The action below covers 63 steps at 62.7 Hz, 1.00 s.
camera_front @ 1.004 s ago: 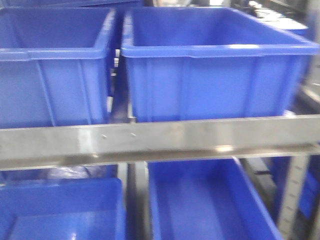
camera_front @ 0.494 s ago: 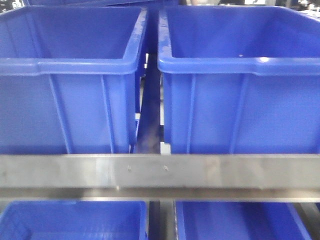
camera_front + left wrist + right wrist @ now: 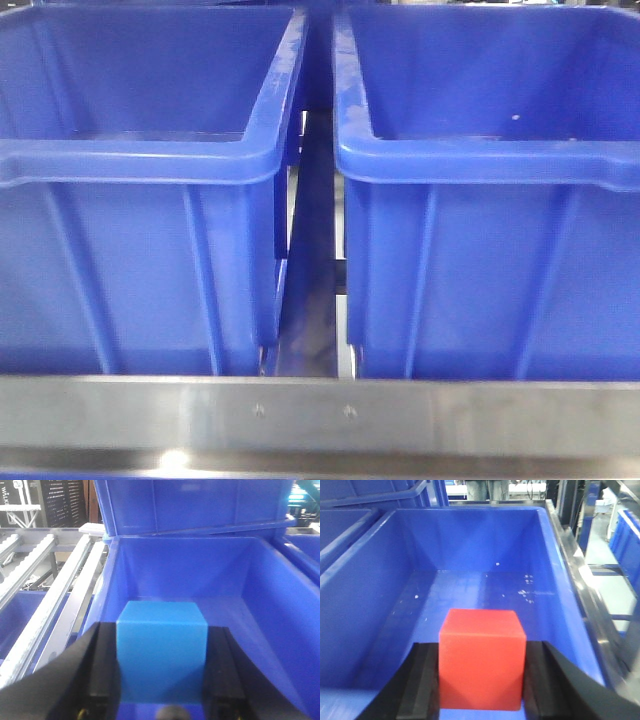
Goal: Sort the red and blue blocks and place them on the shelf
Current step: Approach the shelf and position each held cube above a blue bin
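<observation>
My left gripper point(image 3: 161, 672) is shut on the blue block point(image 3: 161, 650) and holds it above the inside of a big blue bin point(image 3: 280, 615) on the shelf. My right gripper point(image 3: 481, 677) is shut on the red block point(image 3: 481, 657) and holds it above the inside of another big blue bin point(image 3: 365, 605). The front view shows two such bins side by side, left point(image 3: 130, 260) and right point(image 3: 490, 270), behind the shelf's steel crossbar point(image 3: 320, 415). Neither gripper nor block shows in the front view.
White roller rails point(image 3: 45, 600) run left of the left bin. Another blue bin point(image 3: 195, 502) sits stacked above and behind it. A steel frame edge point(image 3: 585, 590) runs along the right bin's right side, with more blue bins point(image 3: 340, 525) to its left.
The front view has shifted: the two bins now sit lower and larger in frame, the crossbar has dropped to the bottom edge, and the lower-tier bins have left the view.
</observation>
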Motion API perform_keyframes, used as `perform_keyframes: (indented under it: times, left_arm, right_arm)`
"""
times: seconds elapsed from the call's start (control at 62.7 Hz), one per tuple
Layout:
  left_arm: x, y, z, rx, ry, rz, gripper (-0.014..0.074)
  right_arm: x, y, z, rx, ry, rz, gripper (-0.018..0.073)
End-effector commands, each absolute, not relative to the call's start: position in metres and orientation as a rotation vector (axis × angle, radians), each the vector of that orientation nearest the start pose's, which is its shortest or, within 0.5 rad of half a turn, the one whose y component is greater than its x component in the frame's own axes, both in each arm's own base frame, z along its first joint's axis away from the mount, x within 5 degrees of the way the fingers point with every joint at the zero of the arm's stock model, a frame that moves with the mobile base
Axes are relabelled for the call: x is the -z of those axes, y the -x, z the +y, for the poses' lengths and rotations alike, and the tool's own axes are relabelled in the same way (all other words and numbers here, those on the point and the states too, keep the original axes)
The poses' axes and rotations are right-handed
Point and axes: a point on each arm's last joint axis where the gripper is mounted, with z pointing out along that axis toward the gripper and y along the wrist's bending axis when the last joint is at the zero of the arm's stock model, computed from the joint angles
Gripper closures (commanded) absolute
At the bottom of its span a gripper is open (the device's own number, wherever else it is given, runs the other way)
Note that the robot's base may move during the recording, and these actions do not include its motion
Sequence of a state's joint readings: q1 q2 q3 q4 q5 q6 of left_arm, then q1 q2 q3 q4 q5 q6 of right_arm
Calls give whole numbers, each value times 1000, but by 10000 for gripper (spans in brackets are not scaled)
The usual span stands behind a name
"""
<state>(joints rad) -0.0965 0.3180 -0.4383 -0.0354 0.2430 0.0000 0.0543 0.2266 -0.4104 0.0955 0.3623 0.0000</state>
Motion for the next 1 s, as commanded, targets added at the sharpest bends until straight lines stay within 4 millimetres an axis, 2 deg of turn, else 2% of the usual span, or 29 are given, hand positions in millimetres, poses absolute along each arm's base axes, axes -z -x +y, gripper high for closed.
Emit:
perform_keyframes:
  times: [0.0, 0.988]
  left_arm:
    - [-334, -74, -8, 110, -48, 1500, 472]
    - [-334, -75, -8, 110, -49, 1502, 472]
  right_arm:
    - [-320, -59, 5, -133, -14, 1557, 503]
    - [-320, -59, 5, -133, -14, 1557, 503]
